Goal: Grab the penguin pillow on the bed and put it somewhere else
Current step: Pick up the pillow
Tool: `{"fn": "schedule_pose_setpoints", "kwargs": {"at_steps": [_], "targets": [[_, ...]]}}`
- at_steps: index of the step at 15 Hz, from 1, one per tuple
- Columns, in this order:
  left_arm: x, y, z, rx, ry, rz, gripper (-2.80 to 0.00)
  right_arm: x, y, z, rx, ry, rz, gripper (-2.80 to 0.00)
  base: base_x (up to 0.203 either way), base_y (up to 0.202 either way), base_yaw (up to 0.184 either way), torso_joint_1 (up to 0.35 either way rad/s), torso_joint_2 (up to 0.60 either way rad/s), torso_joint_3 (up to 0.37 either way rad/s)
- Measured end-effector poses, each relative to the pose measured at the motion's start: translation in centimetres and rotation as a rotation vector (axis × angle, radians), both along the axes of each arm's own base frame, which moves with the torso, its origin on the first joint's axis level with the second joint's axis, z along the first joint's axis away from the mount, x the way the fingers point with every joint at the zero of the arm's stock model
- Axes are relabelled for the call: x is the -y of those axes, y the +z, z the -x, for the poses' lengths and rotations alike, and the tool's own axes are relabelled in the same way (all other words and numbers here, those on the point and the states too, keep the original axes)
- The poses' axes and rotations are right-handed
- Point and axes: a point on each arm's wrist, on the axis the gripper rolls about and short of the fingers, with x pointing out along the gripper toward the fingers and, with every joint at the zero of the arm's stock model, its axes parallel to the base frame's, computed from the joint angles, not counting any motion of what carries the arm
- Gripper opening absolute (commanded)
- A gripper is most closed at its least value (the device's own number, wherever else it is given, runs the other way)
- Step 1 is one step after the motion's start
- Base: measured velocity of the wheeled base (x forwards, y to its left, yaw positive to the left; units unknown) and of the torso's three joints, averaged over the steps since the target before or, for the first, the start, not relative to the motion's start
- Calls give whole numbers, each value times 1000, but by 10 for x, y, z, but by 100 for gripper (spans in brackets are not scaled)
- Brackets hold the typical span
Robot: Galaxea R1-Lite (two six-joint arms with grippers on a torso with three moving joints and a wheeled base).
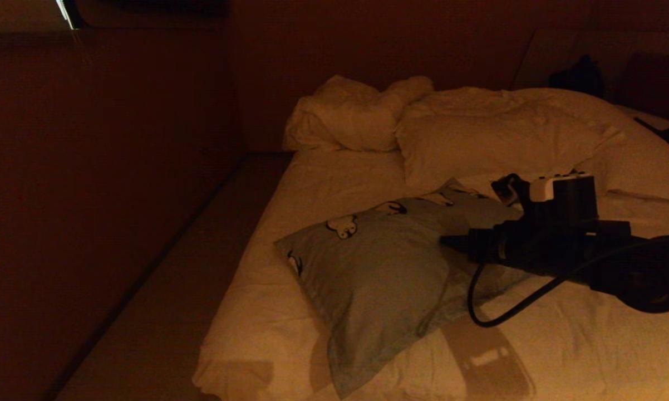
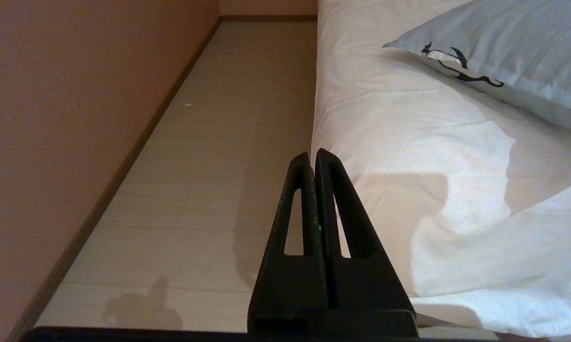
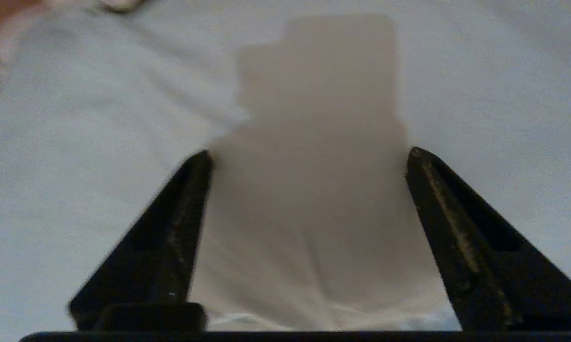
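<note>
bare floor strip [image 1: 162,312] left of the bed [image 1: 256,334] (wall [image 1: 89,167] beyond)

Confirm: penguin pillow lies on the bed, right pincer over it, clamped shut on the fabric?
Not quite. The right pincer is open, jaws spread with nothing between them, as the right wrist view shows. It does hang over the penguin pillow, which lies on the bed.

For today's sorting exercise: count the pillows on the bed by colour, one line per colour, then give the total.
Pale grey-blue penguin pillow: 1
Plain white pillows, one crumpled and one flat: 2
Total: 3
</note>
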Motion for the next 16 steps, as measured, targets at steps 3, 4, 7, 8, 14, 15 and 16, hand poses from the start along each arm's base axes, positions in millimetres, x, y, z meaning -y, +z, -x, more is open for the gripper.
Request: {"fn": "schedule_pose_setpoints", "kwargs": {"at_steps": [3,4,7,8,14,15,16], "targets": [[0,0,0,0,0,0,-280,-3,-15,-2,-25,8,73,0,0,0,0,0,0,0],[0,0,0,0,0,0,-280,-4,-23,-6,-36,13,89,0,0,0,0,0,0,0],[0,0,0,0,0,0,-280,-9,-50,-19,-69,18,113,0,0,0,0,0,0,0],[0,0,0,0,0,0,-280,-10,-59,-23,-79,18,116,0,0,0,0,0,0,0],[0,0,0,0,0,0,-280,-15,-91,-37,-100,22,116,-280,0,0,0,0,0,0],[0,0,0,0,0,0,-280,-15,-93,-37,-105,22,117,-280,0,0,0,0,0,0],[0,0,0,0,0,0,-280,-16,-95,-38,-110,21,116,-280,0,0,0,0,0,0]]}}
